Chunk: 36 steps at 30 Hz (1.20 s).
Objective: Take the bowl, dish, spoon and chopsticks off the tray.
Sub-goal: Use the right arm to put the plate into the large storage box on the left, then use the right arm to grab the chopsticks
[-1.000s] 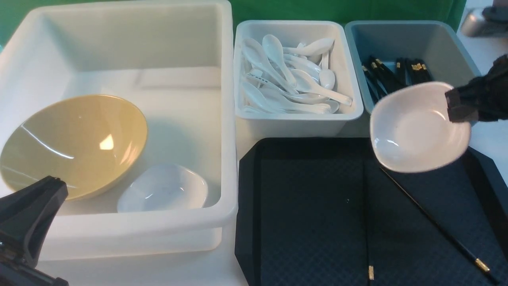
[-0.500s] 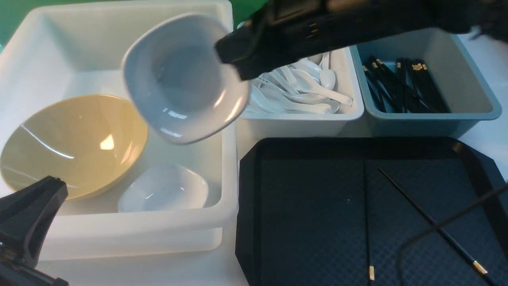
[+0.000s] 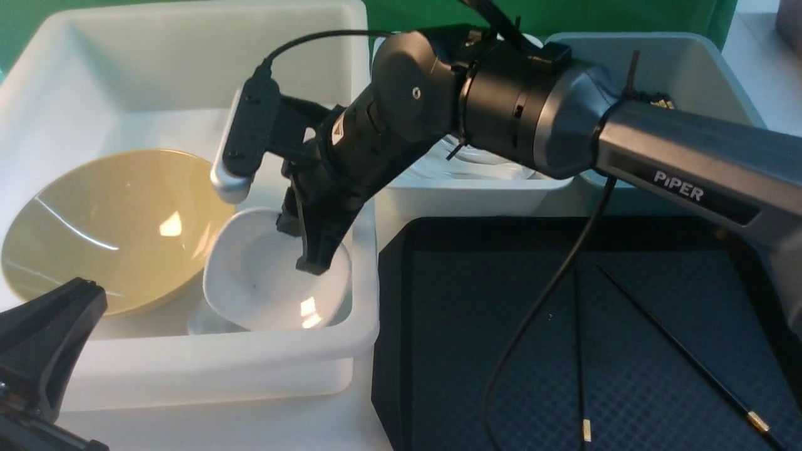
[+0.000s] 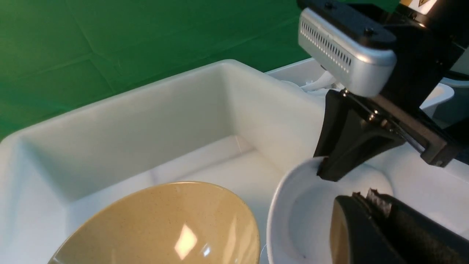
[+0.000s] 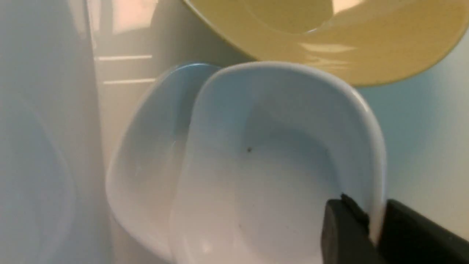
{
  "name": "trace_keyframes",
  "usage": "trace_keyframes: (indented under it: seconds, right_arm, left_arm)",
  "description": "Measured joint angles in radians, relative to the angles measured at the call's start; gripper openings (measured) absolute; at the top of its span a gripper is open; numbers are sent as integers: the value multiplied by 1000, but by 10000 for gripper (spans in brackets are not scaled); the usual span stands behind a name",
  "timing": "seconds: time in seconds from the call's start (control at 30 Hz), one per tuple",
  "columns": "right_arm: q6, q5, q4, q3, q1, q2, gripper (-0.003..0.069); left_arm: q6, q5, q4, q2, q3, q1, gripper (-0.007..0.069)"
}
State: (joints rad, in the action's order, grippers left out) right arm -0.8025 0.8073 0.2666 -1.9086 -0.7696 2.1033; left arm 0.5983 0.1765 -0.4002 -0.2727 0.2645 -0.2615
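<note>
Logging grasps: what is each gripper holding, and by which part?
The right gripper pinches the white dish by its rim, one finger inside; the left gripper, shut, holds nothing.

Creased green cloth backdrop (image 4: 91, 44) behind a white tabletop (image 3: 219, 429) under bright light

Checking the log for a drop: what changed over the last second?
The right gripper carried the dish leftward from above the tray and lowered it into the white bin, onto another dish; the rim sits between the jaws, release unclear. Bowl, chopsticks and left gripper stayed put.
</note>
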Motion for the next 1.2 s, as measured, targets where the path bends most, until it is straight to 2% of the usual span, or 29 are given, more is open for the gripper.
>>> trace_keyframes:
  seconds: [0.07,0.13,0.23,0.33,0.47,0.5,0.53,0.57,0.67,0.77,0.83,0.93,1.07,1.2]
  right_arm:
    - [1,5,-2,0,-2,0,239]
    - [28,14,-6,-1,-5,-3,346]
    - [63,40,-19,-1,-4,-25,423]
    - [202,75,-103,-1,21,-147,485]
    - [386,119,-256,-7,70,-280,490]
    - [492,178,-337,-12,110,-342,488]
    - [505,188,-358,-13,116,-349,488]
    - [616,292,-432,-16,179,-397,482]
    - [693,390,-473,23,270,-426,472]
    - [759,422,-488,197,389,-439,461]
    - [765,422,-488,265,418,-439,459]
    - [809,343,-485,548,472,-438,457]
    - [862,205,-479,779,485,-431,456]
    - [886,120,-449,898,487,-409,434]
  left_arm:
    - [0,0,0,0,0,0,-8]
    - [0,0,0,0,0,0,-8]
    - [0,0,0,0,0,0,-8]
    - [0,0,0,0,0,0,-8]
    - [0,0,-2,0,0,0,-8]
    - [0,0,-8,0,0,0,-8]
    - [0,-1,-10,0,0,0,-8]
    - [0,-3,-22,0,0,0,-8]
    - [-1,-9,-33,0,0,0,-8]
    - [-7,-19,-43,0,0,0,-8]
    - [-8,-20,-46,0,0,0,-8]
    - [-8,-20,-49,0,0,0,-8]
    - [-8,-20,-49,0,0,0,-8]
    - [-8,-20,-51,0,0,0,-8]
